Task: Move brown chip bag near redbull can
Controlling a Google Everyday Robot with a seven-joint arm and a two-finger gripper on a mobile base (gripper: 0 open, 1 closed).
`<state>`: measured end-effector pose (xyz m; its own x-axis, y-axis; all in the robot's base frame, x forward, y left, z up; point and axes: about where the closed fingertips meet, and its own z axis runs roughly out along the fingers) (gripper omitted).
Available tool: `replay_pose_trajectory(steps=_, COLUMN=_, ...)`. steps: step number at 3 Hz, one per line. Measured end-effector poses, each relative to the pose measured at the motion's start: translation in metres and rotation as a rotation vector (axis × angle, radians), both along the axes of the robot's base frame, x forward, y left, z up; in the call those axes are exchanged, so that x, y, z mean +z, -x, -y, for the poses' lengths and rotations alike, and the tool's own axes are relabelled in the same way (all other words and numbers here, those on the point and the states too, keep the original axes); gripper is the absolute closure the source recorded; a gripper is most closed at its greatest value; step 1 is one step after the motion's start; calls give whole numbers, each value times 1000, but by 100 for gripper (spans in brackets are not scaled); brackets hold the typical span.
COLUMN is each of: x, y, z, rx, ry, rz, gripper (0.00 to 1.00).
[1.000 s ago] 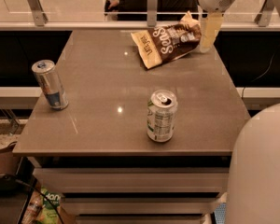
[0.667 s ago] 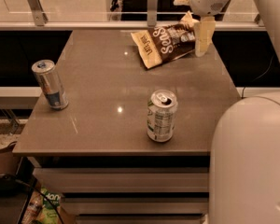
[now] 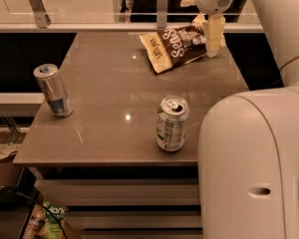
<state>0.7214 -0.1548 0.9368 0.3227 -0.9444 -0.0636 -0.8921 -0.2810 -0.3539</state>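
Note:
The brown chip bag [image 3: 177,48] lies flat at the far middle-right of the table, dark brown with white lettering and cream ends. The redbull can [image 3: 53,90] stands upright near the table's left edge, slim and silver with a blue lower band. My gripper [image 3: 212,34] hangs down from the arm at the bag's right end, right at the bag's edge, far from the redbull can. Whether it touches the bag cannot be told.
A wider pale green-white can [image 3: 172,123] stands upright near the front middle of the grey table [image 3: 109,83]. My arm's large white body [image 3: 254,168] fills the lower right. A glass rail [image 3: 89,26] runs behind the table. Snack packs [image 3: 50,218] lie on the floor below left.
The arm has swung left, bringing the gripper closer against the bag's right end. The bag and both cans have not moved.

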Motion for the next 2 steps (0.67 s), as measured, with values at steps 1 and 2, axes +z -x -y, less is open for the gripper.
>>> replay_pose_trajectory(steps=1, x=1, y=-13, z=2, rx=-10, ry=41, rz=34, gripper=0)
replay_pose_trajectory(steps=2, x=-10, y=-24, z=4, rx=-25, ry=73, rz=43, gripper=0)
